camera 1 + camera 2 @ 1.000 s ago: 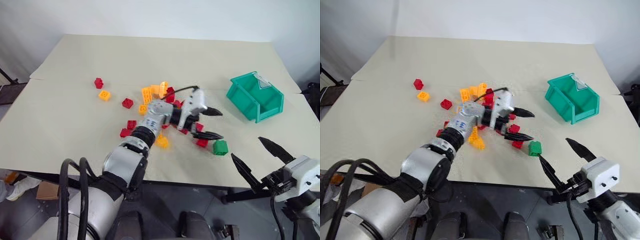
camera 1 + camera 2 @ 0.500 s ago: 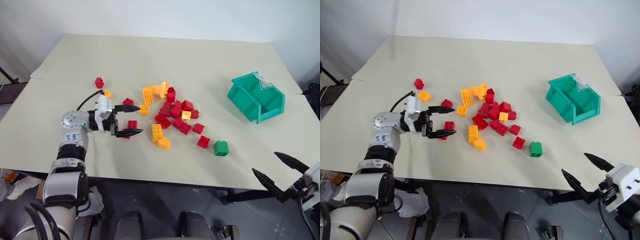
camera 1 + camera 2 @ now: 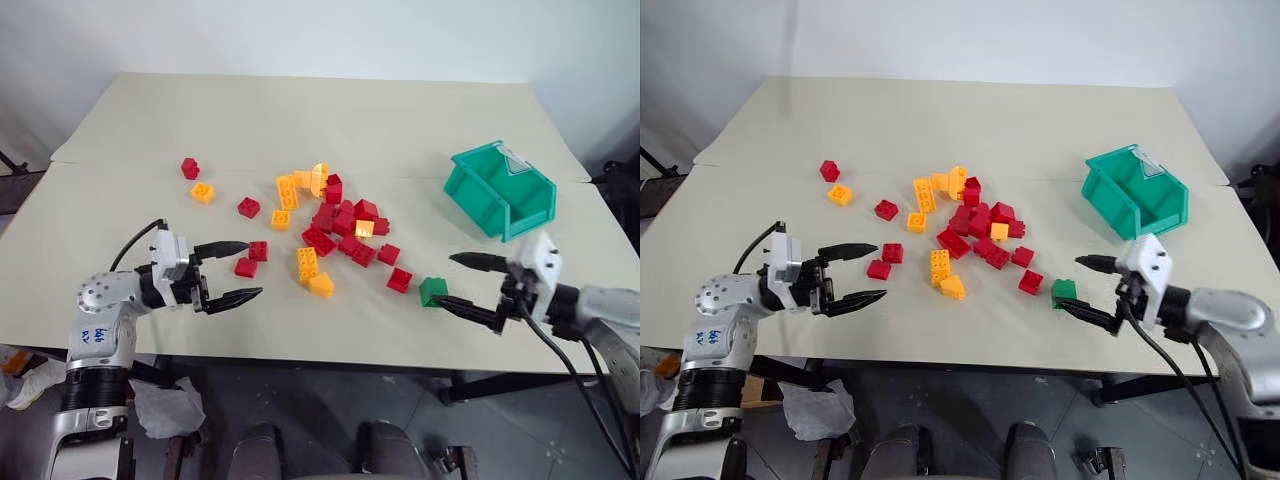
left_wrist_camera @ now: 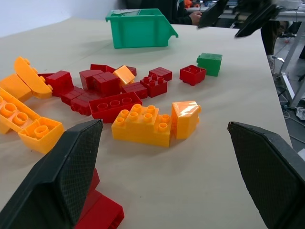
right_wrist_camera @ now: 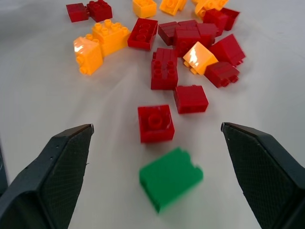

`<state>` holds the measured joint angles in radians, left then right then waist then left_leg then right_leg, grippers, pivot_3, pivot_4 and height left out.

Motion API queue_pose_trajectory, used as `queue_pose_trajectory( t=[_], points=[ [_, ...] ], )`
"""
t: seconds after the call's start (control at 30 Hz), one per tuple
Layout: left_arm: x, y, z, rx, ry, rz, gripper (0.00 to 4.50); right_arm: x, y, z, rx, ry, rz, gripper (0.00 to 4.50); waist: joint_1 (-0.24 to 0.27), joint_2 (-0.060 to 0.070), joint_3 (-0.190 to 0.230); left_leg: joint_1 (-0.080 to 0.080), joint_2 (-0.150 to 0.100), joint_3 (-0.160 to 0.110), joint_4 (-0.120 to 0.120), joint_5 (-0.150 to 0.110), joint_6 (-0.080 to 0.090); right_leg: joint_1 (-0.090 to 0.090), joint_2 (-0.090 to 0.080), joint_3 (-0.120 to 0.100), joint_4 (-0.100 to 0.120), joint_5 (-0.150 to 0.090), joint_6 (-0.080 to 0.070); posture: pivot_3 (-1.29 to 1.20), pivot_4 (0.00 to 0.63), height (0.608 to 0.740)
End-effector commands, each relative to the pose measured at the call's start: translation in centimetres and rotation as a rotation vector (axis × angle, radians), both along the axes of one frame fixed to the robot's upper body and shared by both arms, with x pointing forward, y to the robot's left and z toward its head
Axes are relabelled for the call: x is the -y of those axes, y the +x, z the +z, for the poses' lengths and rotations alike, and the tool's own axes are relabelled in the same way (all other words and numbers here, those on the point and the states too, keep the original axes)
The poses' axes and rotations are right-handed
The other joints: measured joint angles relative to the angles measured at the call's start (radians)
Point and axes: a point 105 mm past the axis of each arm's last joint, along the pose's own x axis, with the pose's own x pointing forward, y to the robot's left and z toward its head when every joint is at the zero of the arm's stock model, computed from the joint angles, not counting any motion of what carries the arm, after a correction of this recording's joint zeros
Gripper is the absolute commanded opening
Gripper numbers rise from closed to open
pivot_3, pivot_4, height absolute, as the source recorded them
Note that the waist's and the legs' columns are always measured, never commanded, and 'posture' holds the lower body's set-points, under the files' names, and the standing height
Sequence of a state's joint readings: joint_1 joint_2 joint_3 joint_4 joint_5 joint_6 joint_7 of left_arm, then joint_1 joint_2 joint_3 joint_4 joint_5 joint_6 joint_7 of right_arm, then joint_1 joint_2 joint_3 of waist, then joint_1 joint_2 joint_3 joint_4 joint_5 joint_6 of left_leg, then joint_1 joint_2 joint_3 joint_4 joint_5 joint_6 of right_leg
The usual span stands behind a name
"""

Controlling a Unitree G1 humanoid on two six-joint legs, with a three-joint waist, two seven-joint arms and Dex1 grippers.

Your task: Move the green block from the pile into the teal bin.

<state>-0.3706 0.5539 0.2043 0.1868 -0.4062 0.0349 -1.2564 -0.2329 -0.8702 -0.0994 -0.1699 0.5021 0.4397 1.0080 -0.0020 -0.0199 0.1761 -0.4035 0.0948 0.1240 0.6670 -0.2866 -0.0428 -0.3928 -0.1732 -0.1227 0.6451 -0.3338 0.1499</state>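
The green block (image 3: pixel 433 291) lies on the table near its front edge, just right of the pile (image 3: pixel 335 225) of red and yellow-orange bricks. My right gripper (image 3: pixel 446 279) is open, pointing left, its fingertips close on either side of the block without gripping it. In the right wrist view the green block (image 5: pixel 170 177) sits on the table between the spread fingers (image 5: pixel 52 176). The teal bin (image 3: pixel 500 190) stands farther back on the right, open front facing the table's front edge. My left gripper (image 3: pixel 253 268) hovers open and empty, left of the pile.
A red brick (image 3: pixel 400 280) lies right beside the green block. One red brick (image 3: pixel 189 167) and one orange brick (image 3: pixel 202 192) sit apart at the back left. The beige table's (image 3: pixel 330 110) front edge runs just below both grippers.
My left arm swung from the pile's right side back to the left, still open and empty. My right gripper came from the table's front right and moved forward up to the green block.
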Motion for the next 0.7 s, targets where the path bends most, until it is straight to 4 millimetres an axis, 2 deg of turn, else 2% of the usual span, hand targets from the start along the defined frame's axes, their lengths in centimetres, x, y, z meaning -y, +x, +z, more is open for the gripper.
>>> queue_pose_trajectory(
  t=[0.03, 0.13, 0.3, 0.5, 0.57, 0.7],
  points=[
    [0.6, -0.4, 1.0, 0.053, -0.022, -0.011, 4.46, 0.2, 1.0, -1.8, -0.09, -0.094, 0.019, 4.5, 0.0, 0.0, 0.0, 0.0, 0.0, 0.0, 0.0, 0.0, 0.0, 0.0, 0.0, 0.0, 0.0, 0.0, 0.0, 0.0, 0.15, 0.74],
    [1.0, -0.7, 0.8, 0.046, -0.023, -0.024, 4.46, 0.8, 2.7, -3.0, -0.104, -0.143, -0.009, 4.5, 0.002, 0.0, 0.0, -0.001, 0.0, 0.0, 0.0, 0.0, 0.0, 0.0, 0.0, 0.0, -0.001, 0.0, 0.0, 0.0, 0.15, 0.74],
    [1.2, -0.9, 1.0, 0.047, -0.024, -0.028, 4.46, 1.0, 2.7, -4.0, -0.14, -0.163, 0.017, 4.5, 0.001, 0.0, 0.0, -0.001, 0.0, 0.0, -0.001, 0.0, 0.0, -0.001, 0.0, 0.0, -0.001, 0.0, 0.0, 0.0, 0.15, 0.74],
    [0.9, -0.6, 1.4, 0.057, -0.026, -0.018, 4.5, 1.4, 2.1, -3.7, -0.119, -0.128, 0.029, 2.57, 0.0, 0.0, 0.0, -0.001, 0.001, 0.001, 0.0, 0.0, 0.0, 0.0, 0.0, 0.0, -0.001, 0.0, 0.0, 0.0, 0.15, 0.74],
    [1.0, -0.5, 1.4, 0.058, -0.026, -0.024, 4.5, 1.4, 1.8, -3.5, -0.105, -0.116, 0.051, 2.48, 0.001, 0.0, 0.0, -0.001, 0.0, 0.001, 0.0, 0.0, 0.0, 0.0, 0.0, 0.0, -0.001, 0.0, 0.0, 0.0, 0.15, 0.74],
    [2.0, -0.4, 1.9, 0.067, -0.052, -0.05, 4.5, 2.1, 1.5, -0.7, 0.072, 0.001, 0.014, 2.48, 0.002, 0.0, 0.0, -0.001, 0.0, 0.001, 0.0, 0.0, 0.0, 0.0, 0.0, 0.0, -0.001, 0.0, 0.0, 0.0, 0.15, 0.74]
  ],
)
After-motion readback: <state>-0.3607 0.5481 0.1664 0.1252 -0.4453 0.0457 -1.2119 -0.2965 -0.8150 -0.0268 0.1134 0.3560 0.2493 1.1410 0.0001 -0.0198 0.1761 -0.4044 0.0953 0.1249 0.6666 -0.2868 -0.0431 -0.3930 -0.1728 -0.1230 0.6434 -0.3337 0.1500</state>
